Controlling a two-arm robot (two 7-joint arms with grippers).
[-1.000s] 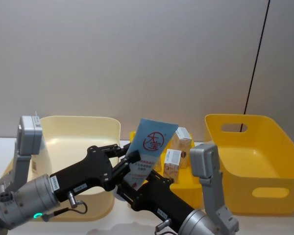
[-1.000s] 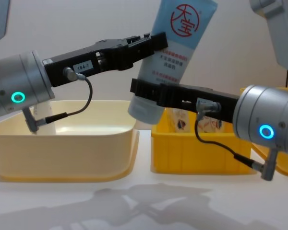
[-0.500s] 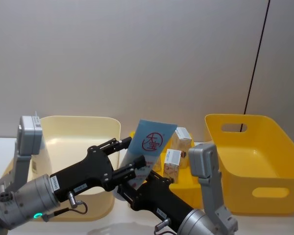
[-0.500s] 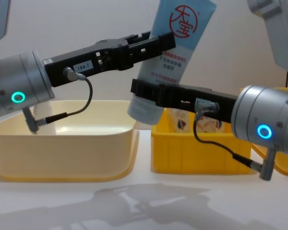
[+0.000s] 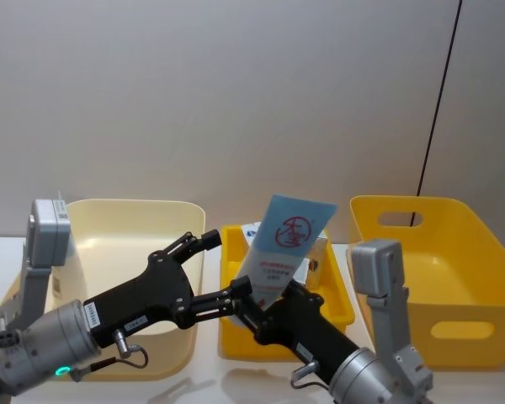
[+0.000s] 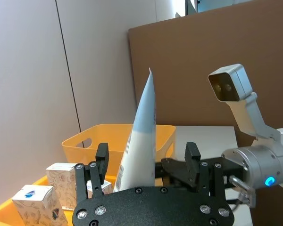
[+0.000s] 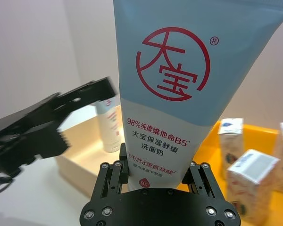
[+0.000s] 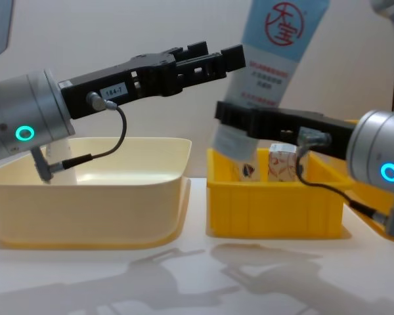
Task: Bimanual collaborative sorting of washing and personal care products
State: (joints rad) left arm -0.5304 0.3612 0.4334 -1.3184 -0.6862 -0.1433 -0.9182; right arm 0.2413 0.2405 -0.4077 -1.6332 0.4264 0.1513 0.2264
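Light-blue tube [image 8: 284,39], cap end down, clamped low on its body by the fingers [image 7: 120,175] of the right gripper [image 8: 235,123]. It leans above the small yellow crate [image 8: 276,211] that holds the white cartons [image 8: 282,161]. Left gripper [image 8: 213,58] is spread wide and clear of the tube, above the gap between cream basin [image 8: 85,216] and crate. Risk: with so low a grip, the tall soft body may pivot or slip. Half a second earlier the tube stood nearer the basin, between the left fingers.

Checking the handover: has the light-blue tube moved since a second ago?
Yes. The light-blue tube shifted right, from beside the cream basin to above the small yellow crate, in the right gripper.
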